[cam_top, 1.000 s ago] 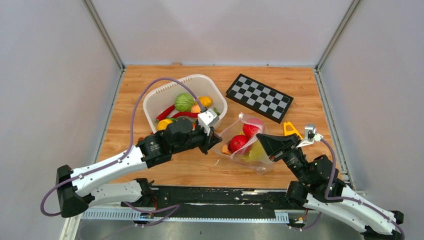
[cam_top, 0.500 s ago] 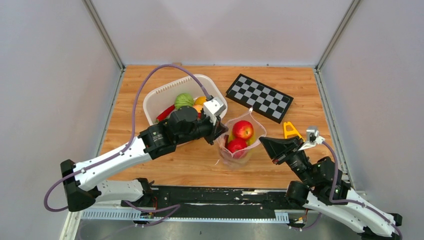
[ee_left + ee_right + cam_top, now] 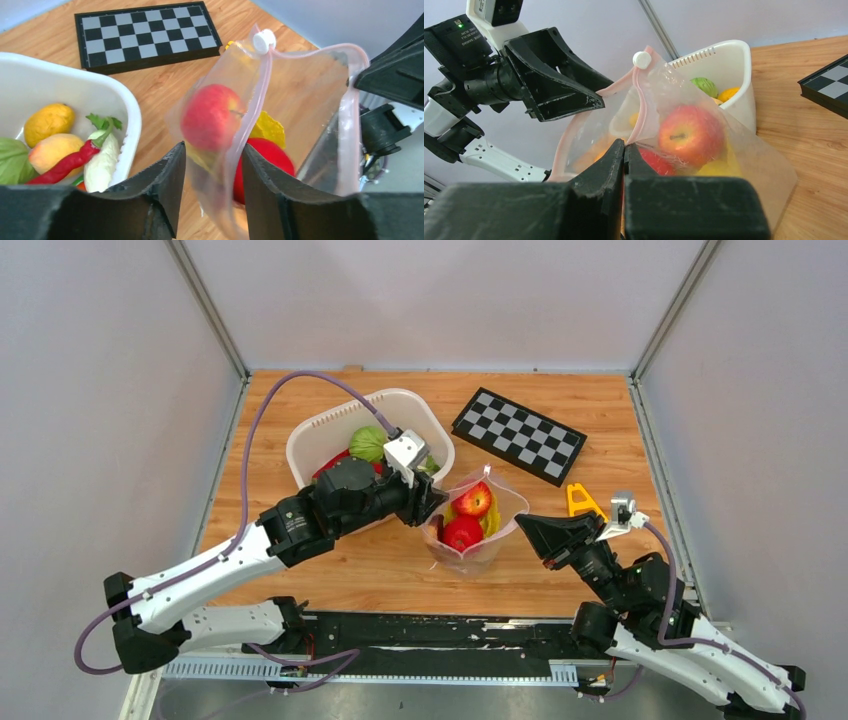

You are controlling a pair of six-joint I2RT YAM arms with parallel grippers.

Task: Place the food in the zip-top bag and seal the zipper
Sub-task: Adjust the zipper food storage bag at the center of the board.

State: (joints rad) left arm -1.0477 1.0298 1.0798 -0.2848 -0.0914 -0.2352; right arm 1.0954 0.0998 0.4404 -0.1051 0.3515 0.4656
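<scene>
The clear zip-top bag (image 3: pixel 470 545) stands upright in the middle of the table with its mouth open. A red apple (image 3: pixel 477 499), another red fruit (image 3: pixel 462 532) and a yellow piece (image 3: pixel 267 130) lie inside. My right gripper (image 3: pixel 524 525) is shut on the right side of the mouth, pinching the pink zipper (image 3: pixel 639 120) some way from its white slider (image 3: pixel 642 59). My left gripper (image 3: pixel 212 150) is at the bag's left side with its jaws apart. The bag's wall and zipper strip (image 3: pixel 260 95) pass loosely between them. More food lies in the white basket (image 3: pixel 310 445): a green cabbage (image 3: pixel 368 443), a yellow fruit (image 3: pixel 47 122) and a red chilli (image 3: pixel 65 165).
A black-and-white checkerboard (image 3: pixel 518 435) lies at the back right. A yellow A-shaped piece (image 3: pixel 578 499) sits just behind my right gripper. The basket stands right behind my left wrist. Grey walls close in the table on three sides.
The bag has been raised from lying slumped to standing with its mouth open, and has shifted left. My left gripper's jaws have parted, letting go of the bag's edge.
</scene>
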